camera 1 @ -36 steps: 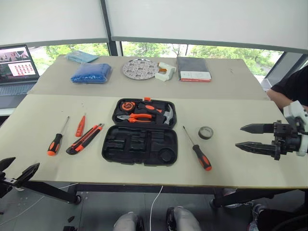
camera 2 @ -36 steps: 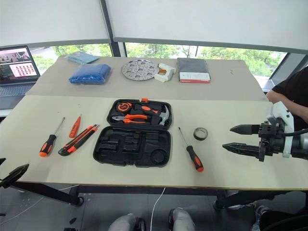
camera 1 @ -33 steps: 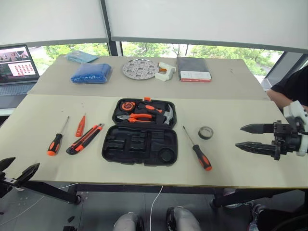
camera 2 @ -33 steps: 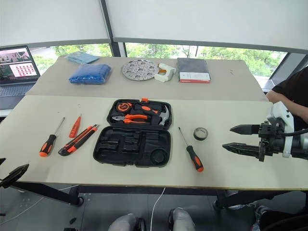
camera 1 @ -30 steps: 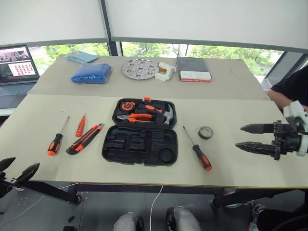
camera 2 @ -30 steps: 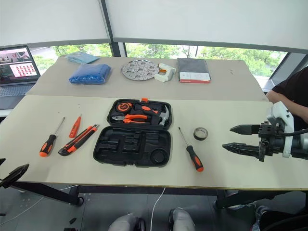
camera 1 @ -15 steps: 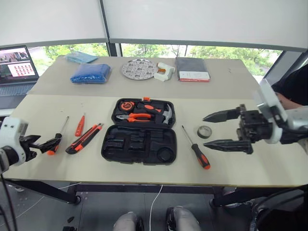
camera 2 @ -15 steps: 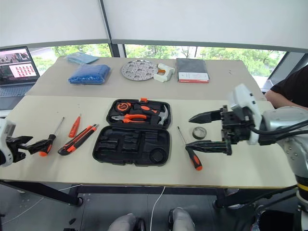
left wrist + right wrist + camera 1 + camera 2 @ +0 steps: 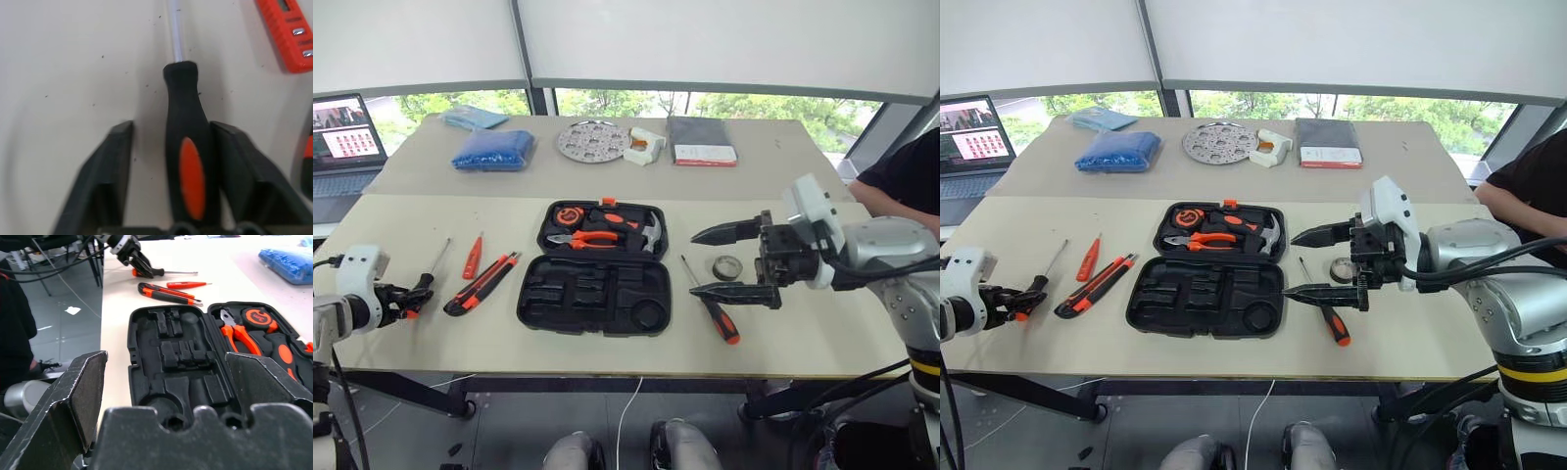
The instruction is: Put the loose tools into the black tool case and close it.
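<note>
The black tool case [image 9: 592, 294] lies open mid-table, its near half holding empty slots. To its left lie a screwdriver [image 9: 188, 161], a small orange tool [image 9: 472, 258] and a utility knife [image 9: 484, 282]. My left gripper [image 9: 411, 296] straddles that screwdriver's handle; one finger [image 9: 115, 171] stands off it with a gap, and the other looks against it. Right of the case lie a second screwdriver [image 9: 715, 311] and a dark tape roll [image 9: 727, 266]. My right gripper [image 9: 693, 262] hangs open and empty above them, pointing at the case.
A hammer, pliers and tape measure sit in the case's far half [image 9: 607, 227]. On the back table are a blue bag [image 9: 492, 149], a perforated disc [image 9: 590, 140] and a dark grey box [image 9: 703, 137]; a laptop stands off its left edge. A person [image 9: 901, 176] sits at the far right.
My left gripper came down from the table's near left corner onto the left screwdriver's handle and its fingers narrowed. My right gripper swung left from the table's right end to beside the case.
</note>
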Robot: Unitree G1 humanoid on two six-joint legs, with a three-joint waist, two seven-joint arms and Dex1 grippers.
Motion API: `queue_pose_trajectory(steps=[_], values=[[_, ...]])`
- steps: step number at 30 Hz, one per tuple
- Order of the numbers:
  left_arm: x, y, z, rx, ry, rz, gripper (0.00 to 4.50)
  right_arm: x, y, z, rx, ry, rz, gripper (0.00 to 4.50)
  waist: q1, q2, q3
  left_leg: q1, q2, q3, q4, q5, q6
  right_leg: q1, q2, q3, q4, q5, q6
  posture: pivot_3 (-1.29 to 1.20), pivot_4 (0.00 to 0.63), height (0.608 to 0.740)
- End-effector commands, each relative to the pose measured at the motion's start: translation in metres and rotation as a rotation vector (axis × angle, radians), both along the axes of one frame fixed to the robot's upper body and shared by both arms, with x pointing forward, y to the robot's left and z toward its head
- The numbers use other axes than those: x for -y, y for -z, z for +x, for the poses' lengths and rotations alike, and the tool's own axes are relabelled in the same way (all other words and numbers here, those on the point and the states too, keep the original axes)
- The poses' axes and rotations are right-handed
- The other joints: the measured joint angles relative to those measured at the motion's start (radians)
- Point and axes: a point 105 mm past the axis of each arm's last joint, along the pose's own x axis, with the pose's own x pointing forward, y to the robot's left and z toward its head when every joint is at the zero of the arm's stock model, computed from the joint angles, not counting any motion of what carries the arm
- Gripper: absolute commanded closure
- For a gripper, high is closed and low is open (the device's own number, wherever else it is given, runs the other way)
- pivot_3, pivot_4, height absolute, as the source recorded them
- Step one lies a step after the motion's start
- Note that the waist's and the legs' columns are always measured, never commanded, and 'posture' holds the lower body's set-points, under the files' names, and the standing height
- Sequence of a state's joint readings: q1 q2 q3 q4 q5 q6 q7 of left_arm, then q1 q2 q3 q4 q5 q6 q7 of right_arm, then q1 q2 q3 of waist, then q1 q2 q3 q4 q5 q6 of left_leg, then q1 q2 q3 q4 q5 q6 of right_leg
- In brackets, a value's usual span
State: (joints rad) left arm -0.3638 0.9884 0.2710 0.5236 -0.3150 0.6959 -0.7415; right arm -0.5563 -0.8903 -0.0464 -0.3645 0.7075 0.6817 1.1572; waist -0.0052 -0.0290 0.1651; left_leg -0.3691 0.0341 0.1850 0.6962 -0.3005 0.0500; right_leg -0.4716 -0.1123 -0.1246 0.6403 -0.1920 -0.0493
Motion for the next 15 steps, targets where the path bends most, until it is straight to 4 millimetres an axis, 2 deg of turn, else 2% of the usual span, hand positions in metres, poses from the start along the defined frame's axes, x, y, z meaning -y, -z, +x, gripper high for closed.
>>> queue_pose_trajectory(steps=[1, 3, 5, 7, 9, 11, 14, 15], values=[[-0.005, -0.013, 0.002, 0.047, 0.013, 0.008, 3.47, 0.005, -0.006, -0.002, 0.055, 0.004, -0.009, 0.00, 0.000, 0.000, 0.000, 0.000, 0.000, 0.000, 0.000, 0.000, 0.000, 0.000, 0.000, 0.000, 0.001, 0.000, 0.000, 0.00, 0.150, 0.718], [0.004, -0.048, 0.017, 0.171, 0.086, 0.023, 3.62, 0.008, -0.004, -0.003, 0.041, 0.013, -0.018, 0.00, 0.000, -0.001, 0.000, 0.000, 0.000, 0.000, 0.000, 0.000, 0.000, 0.000, 0.000, -0.001, 0.001, 0.000, 0.000, 0.00, 0.150, 0.718], [0.032, -0.087, 0.027, 0.298, 0.293, 0.081, 3.62, 0.012, 0.001, -0.003, 0.004, 0.025, -0.032, 0.00, 0.003, -0.004, 0.002, -0.001, 0.000, 0.000, 0.001, 0.000, 0.000, -0.001, 0.000, -0.001, 0.002, 0.000, 0.000, 0.00, 0.150, 0.718], [0.067, -0.108, 0.029, 0.358, 0.521, 0.126, 3.62, 0.016, 0.006, -0.004, -0.023, 0.034, -0.049, 0.00, 0.010, -0.008, 0.003, -0.005, 0.001, -0.002, 0.005, 0.000, -0.001, -0.002, 0.000, -0.004, 0.004, 0.000, -0.001, 0.00, 0.150, 0.718], [0.109, -0.115, 0.028, 0.368, 0.770, 0.158, 3.62, 0.019, 0.010, -0.003, -0.003, 0.060, -0.062, 0.00, 0.016, -0.008, 0.003, -0.006, 0.001, -0.002, 0.007, 0.000, -0.001, -0.002, -0.001, -0.004, 0.003, 0.002, -0.004, 0.00, 0.150, 0.718], [0.149, -0.114, 0.028, 0.350, 0.982, 0.167, 3.62, 0.022, 0.011, 0.001, 0.021, 0.107, -0.059, 0.00, 0.020, -0.007, 0.003, -0.007, 0.000, -0.002, 0.008, 0.000, -0.001, -0.002, -0.003, -0.003, 0.003, 0.003, -0.004, 0.00, 0.150, 0.718], [0.196, -0.101, 0.029, 0.296, 1.250, 0.230, 3.62, 0.024, 0.013, 0.004, 0.040, 0.156, -0.054, 0.00, 0.018, -0.006, 0.003, -0.009, -0.001, -0.001, 0.010, 0.000, 0.000, -0.002, -0.001, -0.003, 0.003, 0.002, -0.001, 0.00, 0.150, 0.718], [0.205, -0.096, 0.030, 0.277, 1.320, 0.256, 3.62, 0.024, 0.013, 0.003, 0.043, 0.162, -0.052, 0.00, 0.016, -0.006, 0.003, -0.009, -0.001, -0.001, 0.011, 0.001, 0.001, -0.002, 0.000, -0.003, 0.004, 0.001, 0.000, 0.00, 0.150, 0.718]])
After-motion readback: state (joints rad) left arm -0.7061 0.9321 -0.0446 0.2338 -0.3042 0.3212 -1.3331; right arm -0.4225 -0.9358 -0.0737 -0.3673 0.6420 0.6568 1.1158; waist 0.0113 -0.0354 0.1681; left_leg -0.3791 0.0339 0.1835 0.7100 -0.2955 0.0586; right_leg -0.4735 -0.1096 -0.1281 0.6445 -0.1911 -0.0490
